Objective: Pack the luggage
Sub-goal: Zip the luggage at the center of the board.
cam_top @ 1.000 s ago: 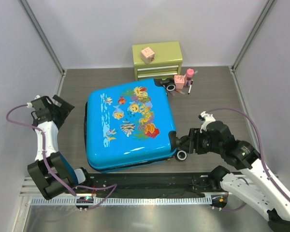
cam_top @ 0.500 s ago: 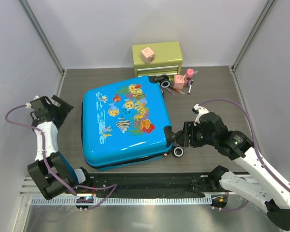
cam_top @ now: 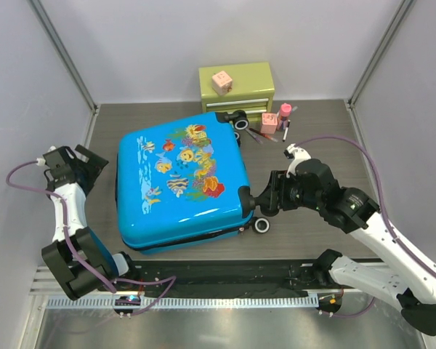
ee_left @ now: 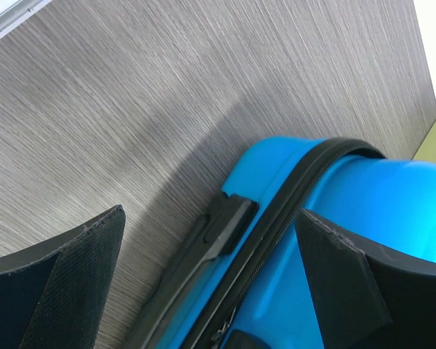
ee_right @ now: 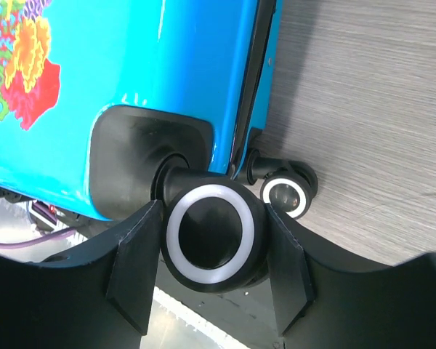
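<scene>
The luggage, bright blue with a fish-and-coral print, lies flat and closed on the table. My right gripper is at its near right corner, shut on a black wheel with a white ring; both pads press the wheel's sides. A second wheel is just in front of it, lower down. My left gripper stands open a little off the luggage's left side. In the left wrist view its fingers straddle the blue shell, the zip seam and a black handle without touching them.
A small green drawer chest stands at the back with a pink cube on top. Another pink cube, a pink bottle and pens lie right of it, close to the luggage's far wheel. Grey walls close in both sides.
The right gripper has moved left with the wheel in it, and the luggage has slid left and turned, its far wheel swinging away from the pink bottle. The left gripper has stayed put.
</scene>
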`<state>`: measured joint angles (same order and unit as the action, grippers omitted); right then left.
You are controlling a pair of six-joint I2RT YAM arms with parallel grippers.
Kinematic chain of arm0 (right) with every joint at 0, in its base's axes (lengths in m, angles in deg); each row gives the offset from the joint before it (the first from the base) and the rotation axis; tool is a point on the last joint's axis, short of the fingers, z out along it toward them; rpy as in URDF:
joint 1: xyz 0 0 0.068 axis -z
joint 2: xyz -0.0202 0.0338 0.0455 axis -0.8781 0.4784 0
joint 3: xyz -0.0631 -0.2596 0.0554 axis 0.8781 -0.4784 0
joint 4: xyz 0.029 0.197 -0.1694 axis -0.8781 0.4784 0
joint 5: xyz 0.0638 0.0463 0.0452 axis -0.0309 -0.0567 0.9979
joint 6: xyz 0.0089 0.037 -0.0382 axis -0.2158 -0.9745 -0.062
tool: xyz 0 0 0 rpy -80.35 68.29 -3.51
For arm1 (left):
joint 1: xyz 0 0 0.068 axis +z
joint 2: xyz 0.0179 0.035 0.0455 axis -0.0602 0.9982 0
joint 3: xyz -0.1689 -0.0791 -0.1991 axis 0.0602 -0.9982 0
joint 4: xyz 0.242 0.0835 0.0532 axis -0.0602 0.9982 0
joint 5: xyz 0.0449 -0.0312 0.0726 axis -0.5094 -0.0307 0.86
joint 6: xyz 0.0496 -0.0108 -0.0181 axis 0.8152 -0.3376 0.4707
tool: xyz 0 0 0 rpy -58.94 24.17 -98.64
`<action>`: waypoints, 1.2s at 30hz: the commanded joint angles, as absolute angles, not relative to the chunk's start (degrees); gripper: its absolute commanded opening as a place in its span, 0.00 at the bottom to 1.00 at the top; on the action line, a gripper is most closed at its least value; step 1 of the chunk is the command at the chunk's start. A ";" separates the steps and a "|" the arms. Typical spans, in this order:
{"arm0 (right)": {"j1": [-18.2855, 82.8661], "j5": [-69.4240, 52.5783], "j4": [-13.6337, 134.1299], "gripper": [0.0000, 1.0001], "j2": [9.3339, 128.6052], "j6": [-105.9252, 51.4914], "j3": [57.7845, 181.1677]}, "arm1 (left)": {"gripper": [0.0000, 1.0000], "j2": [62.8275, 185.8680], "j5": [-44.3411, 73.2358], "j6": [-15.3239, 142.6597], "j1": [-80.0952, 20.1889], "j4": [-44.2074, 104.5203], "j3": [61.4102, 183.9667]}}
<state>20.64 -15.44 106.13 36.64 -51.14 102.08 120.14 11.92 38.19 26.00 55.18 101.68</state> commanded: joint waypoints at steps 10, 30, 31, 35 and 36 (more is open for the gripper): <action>16.33 -15.89 84.09 0.04 39.92 -52.66 100.53 | 1.00 120.31 6.36 37.45 27.31 49.84 100.09; 7.28 -23.80 73.38 0.04 48.88 -50.98 104.49 | 1.00 115.23 7.85 37.98 27.31 49.57 99.48; 7.19 -24.06 72.67 0.04 49.06 -51.08 104.05 | 1.00 114.52 7.86 38.07 26.61 49.49 99.39; 6.93 -26.34 70.99 0.04 48.45 -50.99 104.04 | 1.00 111.88 11.35 39.73 24.24 51.06 100.18; 6.93 -26.78 70.47 0.04 47.84 -50.73 104.40 | 1.00 111.26 12.24 40.09 23.97 51.94 100.35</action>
